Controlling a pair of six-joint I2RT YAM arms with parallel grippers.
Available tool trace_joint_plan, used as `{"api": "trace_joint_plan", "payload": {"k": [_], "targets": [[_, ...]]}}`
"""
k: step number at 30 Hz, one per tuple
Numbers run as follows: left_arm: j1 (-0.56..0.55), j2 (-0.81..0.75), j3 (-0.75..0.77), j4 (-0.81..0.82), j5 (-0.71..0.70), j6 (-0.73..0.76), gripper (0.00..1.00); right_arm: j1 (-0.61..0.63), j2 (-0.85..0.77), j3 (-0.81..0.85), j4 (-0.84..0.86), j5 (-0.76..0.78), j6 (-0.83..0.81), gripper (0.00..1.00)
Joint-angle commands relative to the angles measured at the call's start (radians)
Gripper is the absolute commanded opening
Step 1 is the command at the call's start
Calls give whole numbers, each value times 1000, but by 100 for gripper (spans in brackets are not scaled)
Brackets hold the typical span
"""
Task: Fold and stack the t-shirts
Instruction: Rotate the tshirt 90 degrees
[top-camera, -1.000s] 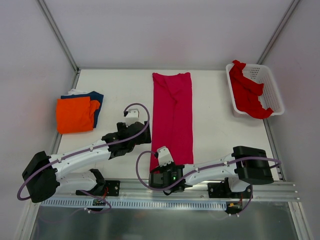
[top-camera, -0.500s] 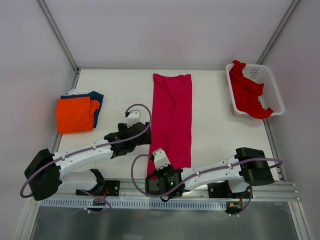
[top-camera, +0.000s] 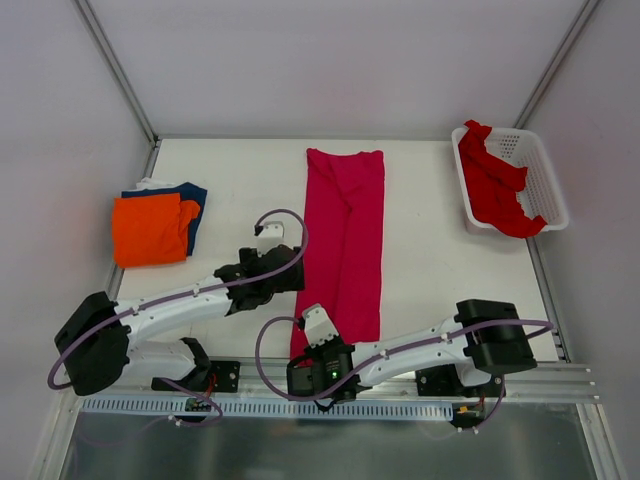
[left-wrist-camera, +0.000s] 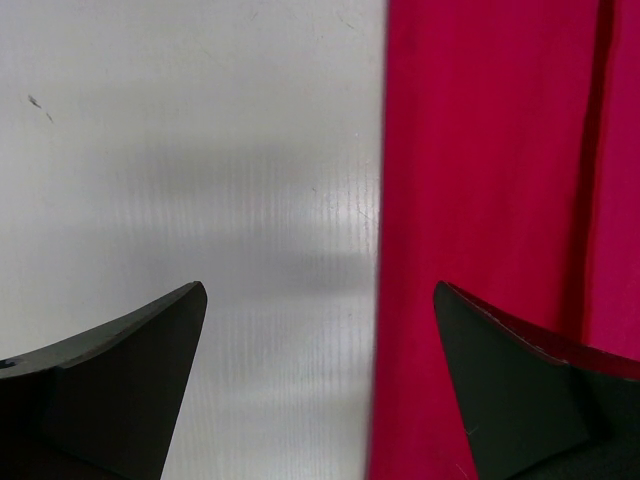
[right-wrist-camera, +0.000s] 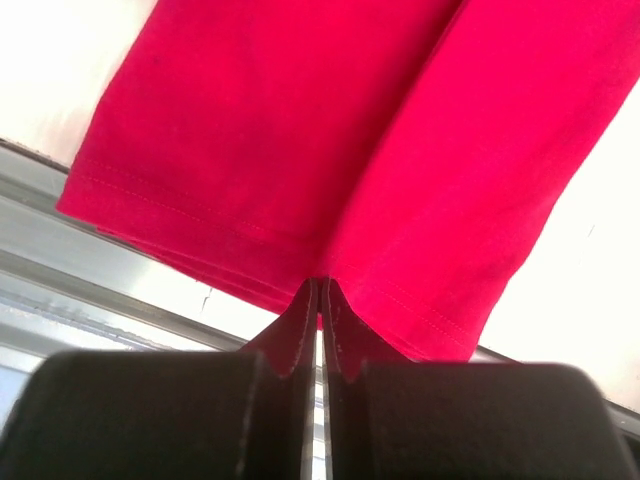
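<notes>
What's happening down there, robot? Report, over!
Right end effector shut on near hem of magenta t-shirt. Left end effector open over its left edge. Nothing on it: orange shirt far left, red shirt in basket.

White table (top-camera: 230, 170) dead centre, its top bright under soft, even light, faintly ribbed up close, with one small dark mark (left-wrist-camera: 37, 101). Behind the table stands a plain pale wall (top-camera: 330, 60), with more pale panels to the table's left (top-camera: 50, 150) and right (top-camera: 605, 150). Metal posts (top-camera: 115, 70) climb from the table's far corners. An aluminium rail (top-camera: 570, 378) runs along its near edge, with a grey sheet (top-camera: 300, 450) below.
</notes>
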Motion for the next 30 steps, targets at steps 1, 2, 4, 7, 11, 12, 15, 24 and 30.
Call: {"api": "trace_joint_plan", "payload": {"k": [1,2,4,7,11,12,15,24,30], "targets": [[11,39,44,15,13,-36,99,15,14,24,-9,-24,33,1],[11,73,49,28,24,-47,99,17,15,22,-11,-24,37,1],[11,141,64,73,56,-45,98,17,17,18,-6,-24,40,1],[11,205,96,120,116,-54,92,17,14,13,-6,-19,48,1],[9,249,89,163,176,-78,38,17,5,3,-9,-14,63,0],[9,249,84,166,179,-88,0,17,3,1,-9,-11,65,1],[9,254,79,170,177,-84,0,17,0,-2,-9,-7,68,1],[8,324,96,222,243,-90,0,17,17,-1,-6,-11,70,0],[1,421,102,223,245,-120,0,19,17,-2,-3,-24,74,0]]}}
